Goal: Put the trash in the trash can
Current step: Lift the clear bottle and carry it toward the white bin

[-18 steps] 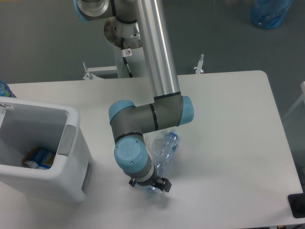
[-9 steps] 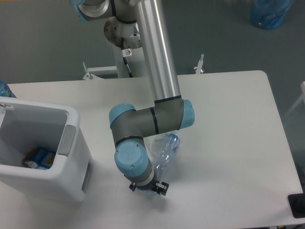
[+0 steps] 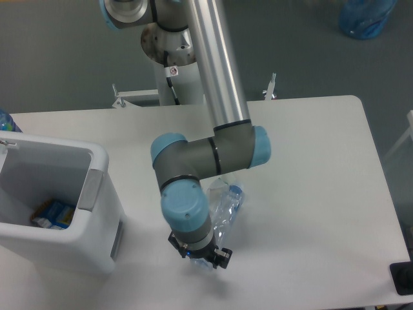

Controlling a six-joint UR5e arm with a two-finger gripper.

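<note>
water bottle (image 3: 227, 208): clear plastic, blue cap toward the far side, lying on its side on the white table, partly hidden under my wrist | trash can (image 3: 97, 223): white rectangular bin, grey handle panel, upright, open-topped, left of bottle, apart

Clear plastic water bottle with blue cap (image 3: 228, 205): lower half hidden behind arm wrist. Two-finger gripper (image 3: 201, 258) mostly covered by wrist; jaw state can't tell. White rectangular plastic bin with grey handle panel (image 3: 97, 194) cut off at left edge; colourful item inside too small to identify. Blue translucent bag (image 3: 365, 17) far right, cropped by top edge.
</note>
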